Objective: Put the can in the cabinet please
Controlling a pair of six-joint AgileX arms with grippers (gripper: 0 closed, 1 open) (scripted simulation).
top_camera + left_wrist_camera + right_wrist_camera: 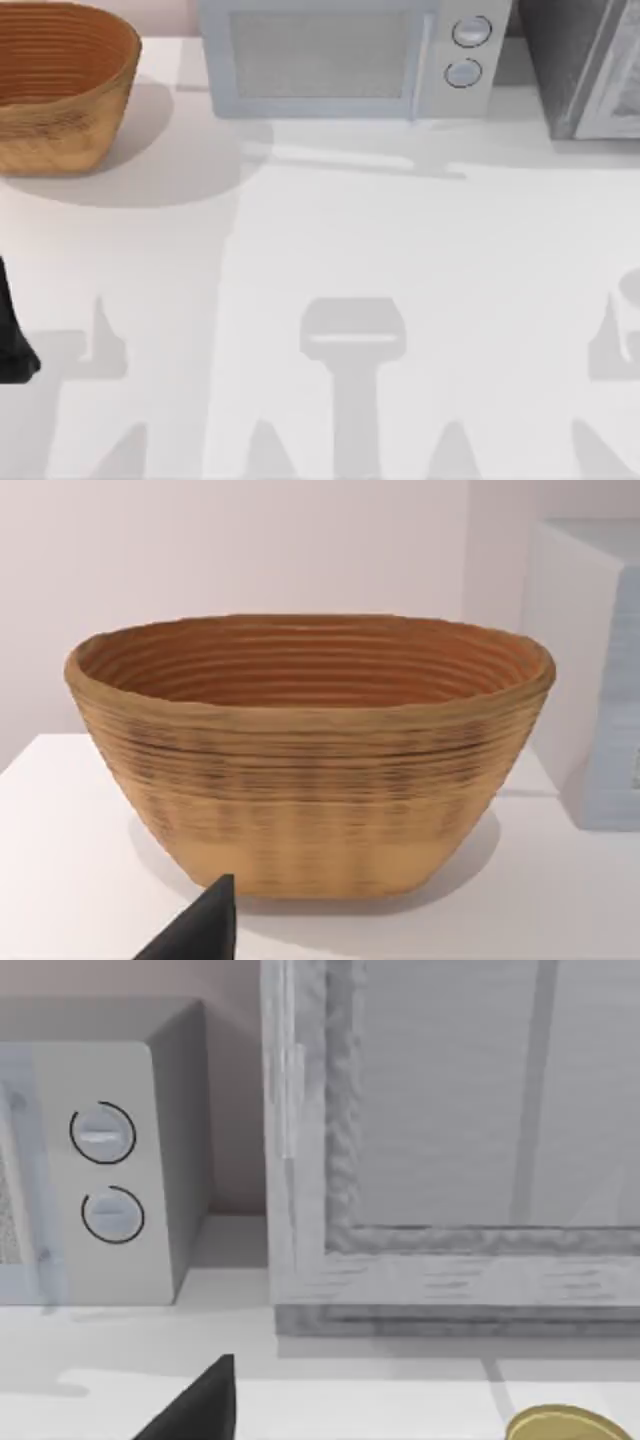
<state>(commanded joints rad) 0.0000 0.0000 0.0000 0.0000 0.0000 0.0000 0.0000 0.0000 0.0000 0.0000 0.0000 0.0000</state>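
Note:
The cabinet stands at the table's far right corner, a dark grey speckled box cut off by the picture's edge. In the right wrist view its lighter framed door panel faces me close up. A gold round rim, which looks like the top of the can, pokes into that view in front of the cabinet; the rest of it is out of view. A dark tip of my right gripper shows near it. A dark tip of my left gripper points at the basket, and part of my left arm sits at the table's left edge.
A woven brown basket stands at the far left, seen close up in the left wrist view as the basket. A pale blue-grey microwave with two round knobs stands between basket and cabinet. The white table spreads in front of them.

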